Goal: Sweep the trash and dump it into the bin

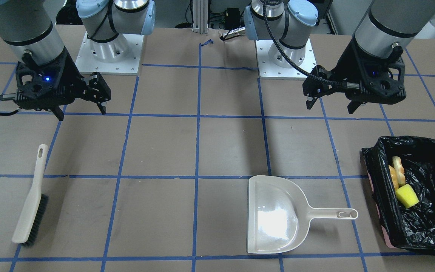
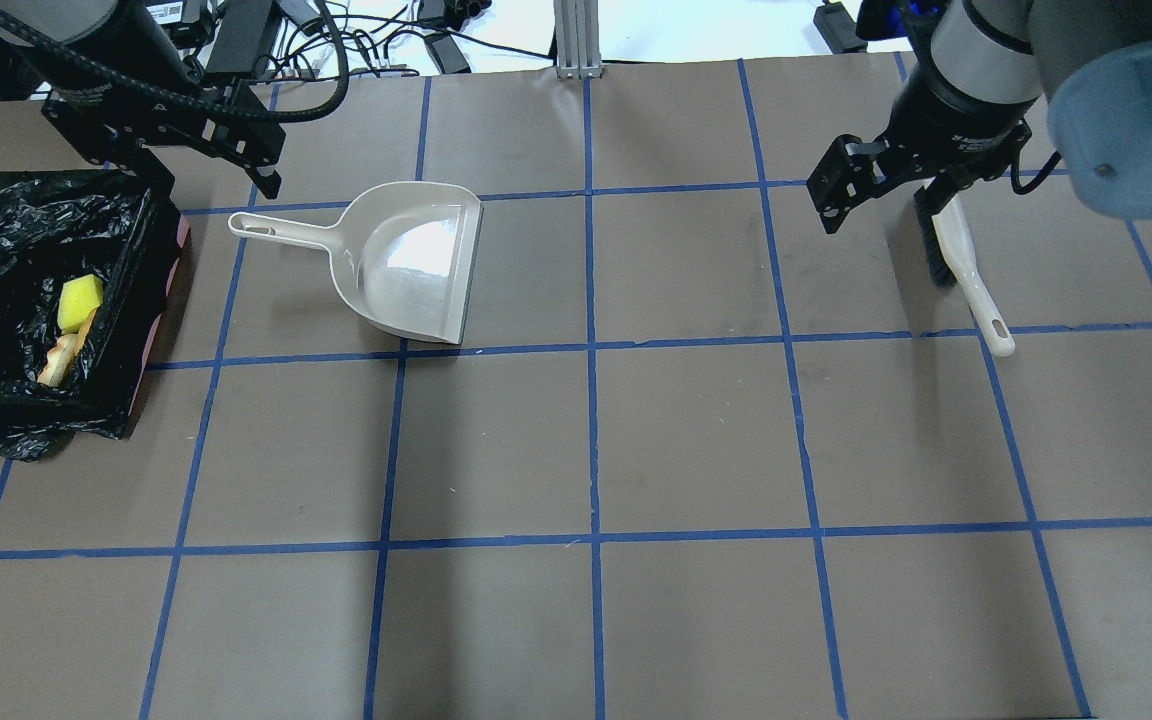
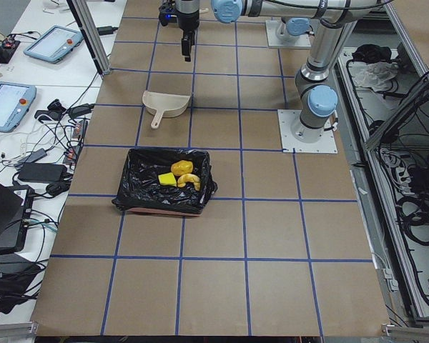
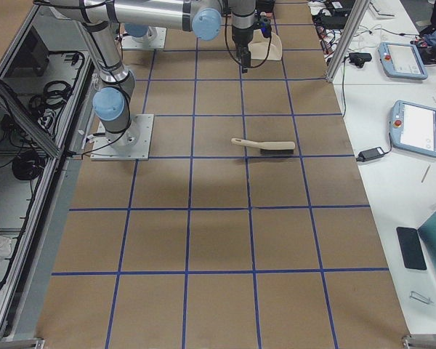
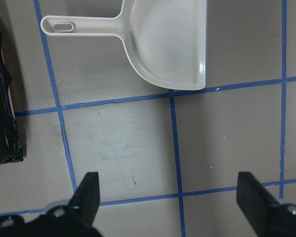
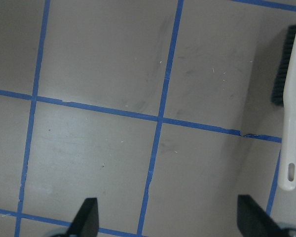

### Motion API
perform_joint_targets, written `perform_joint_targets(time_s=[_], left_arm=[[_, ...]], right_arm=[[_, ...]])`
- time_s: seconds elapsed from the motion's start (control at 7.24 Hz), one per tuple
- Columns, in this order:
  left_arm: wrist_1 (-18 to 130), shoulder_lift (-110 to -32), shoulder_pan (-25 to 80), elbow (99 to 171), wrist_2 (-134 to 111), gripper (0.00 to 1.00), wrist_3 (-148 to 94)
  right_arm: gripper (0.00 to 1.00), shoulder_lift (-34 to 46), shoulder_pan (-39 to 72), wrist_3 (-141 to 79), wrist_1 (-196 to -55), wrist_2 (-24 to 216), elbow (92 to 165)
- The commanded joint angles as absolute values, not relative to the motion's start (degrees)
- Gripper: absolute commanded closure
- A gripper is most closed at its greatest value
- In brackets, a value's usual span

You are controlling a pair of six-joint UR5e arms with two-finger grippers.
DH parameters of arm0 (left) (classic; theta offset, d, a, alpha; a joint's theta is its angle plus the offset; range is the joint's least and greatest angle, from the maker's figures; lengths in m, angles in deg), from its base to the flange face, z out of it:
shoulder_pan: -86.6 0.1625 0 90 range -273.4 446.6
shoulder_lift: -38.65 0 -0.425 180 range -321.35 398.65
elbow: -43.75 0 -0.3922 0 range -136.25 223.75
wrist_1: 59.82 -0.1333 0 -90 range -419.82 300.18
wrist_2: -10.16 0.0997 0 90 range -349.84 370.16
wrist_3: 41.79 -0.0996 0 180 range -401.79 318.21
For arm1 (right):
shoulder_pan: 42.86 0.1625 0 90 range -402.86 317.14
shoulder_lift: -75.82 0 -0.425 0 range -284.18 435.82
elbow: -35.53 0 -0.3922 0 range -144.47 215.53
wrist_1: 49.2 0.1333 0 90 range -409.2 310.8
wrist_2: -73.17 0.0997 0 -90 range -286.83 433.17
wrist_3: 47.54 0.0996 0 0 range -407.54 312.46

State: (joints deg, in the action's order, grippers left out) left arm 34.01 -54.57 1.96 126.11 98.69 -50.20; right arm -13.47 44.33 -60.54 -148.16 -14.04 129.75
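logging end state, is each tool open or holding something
left tool: open, holding nothing
right tool: open, holding nothing

The table point(image 2: 696, 440) is covered in dull brown sheeting, ruled into large squares by blue tape lines point(image 2: 593, 430), and an aluminium post point(image 2: 569, 35) rises at one edge. A white bench point(image 3: 28, 78) runs along one long side, carrying tablets point(image 3: 8, 103) and loose cables (a dark phone point(image 4: 411, 248) lies there too). Along the opposite side, black cable coils point(image 3: 415, 207) lie in a grey-framed bay, and the light casts only soft shadows on the sheeting.
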Motion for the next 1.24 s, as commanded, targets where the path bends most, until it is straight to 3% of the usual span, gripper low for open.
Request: perform_joint_targets(time_s=[0.0,1.1], left_arm=[[36.32,-52.68,1.96,126.19,98.75,0.00,-47.86],[35.72,-50.21,2.57,129.96,98.75,0.00,-48.30]], right_arm=[[0.00,-13.47,44.33,-60.55,-148.16,-14.02,129.75],[0.00,-13.47,44.33,-60.55,-148.25,-14.10,129.75]])
